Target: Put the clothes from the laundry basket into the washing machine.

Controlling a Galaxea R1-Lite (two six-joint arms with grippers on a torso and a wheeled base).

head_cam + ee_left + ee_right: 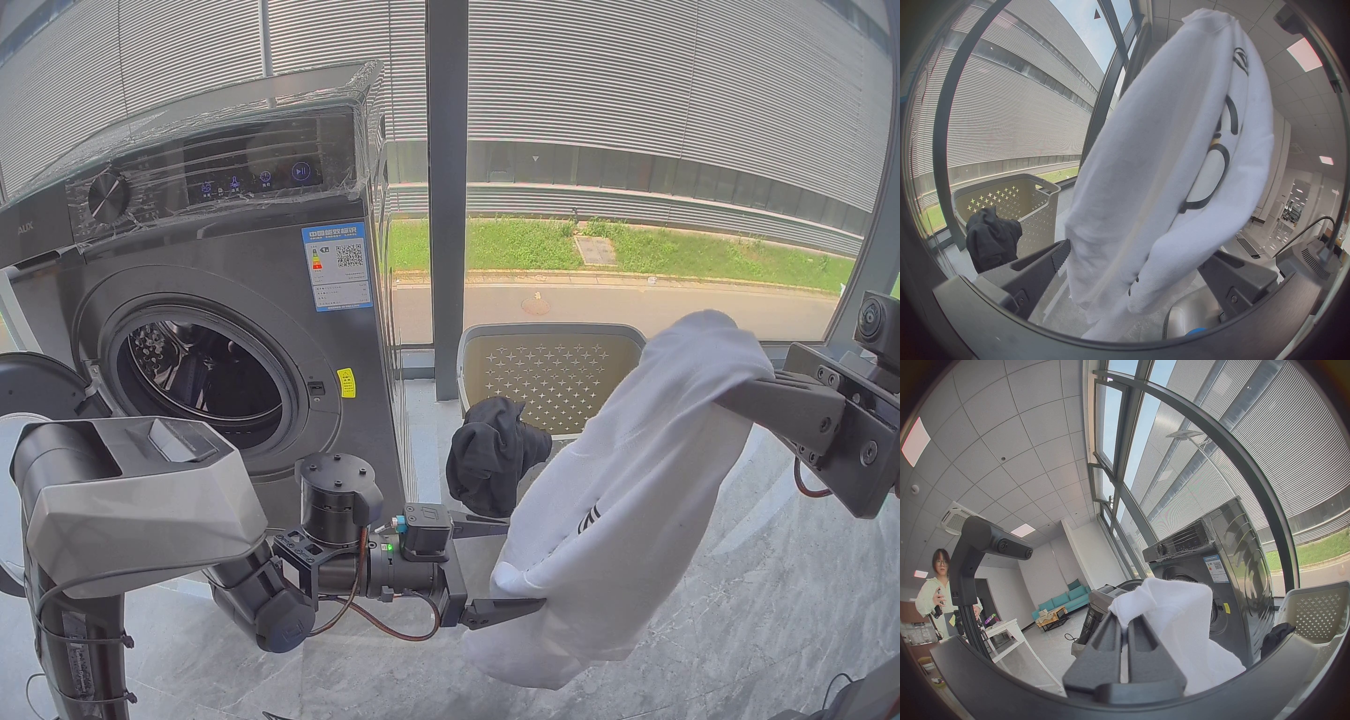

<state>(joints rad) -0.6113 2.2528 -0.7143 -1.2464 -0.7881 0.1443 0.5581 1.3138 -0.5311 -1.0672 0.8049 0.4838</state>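
The washing machine (216, 281) stands on the left with its round door (28, 384) swung open and the drum (206, 375) exposed. Low in front of it, the left gripper (506, 567) points toward the right with its fingers (1040, 265) spread wide. The lower end of the white shirt (628, 506) hangs between them, unclamped. Whether a fingertip brushes the cloth cannot be told. Behind, by the window, sits the laundry basket (553, 370), and a dark garment (487, 455) is draped over its near rim. The white shirt dangles in the air in front of the basket. Its top is pinched in the right gripper (741, 396), whose fingers (1148, 650) are pressed together on the fabric.
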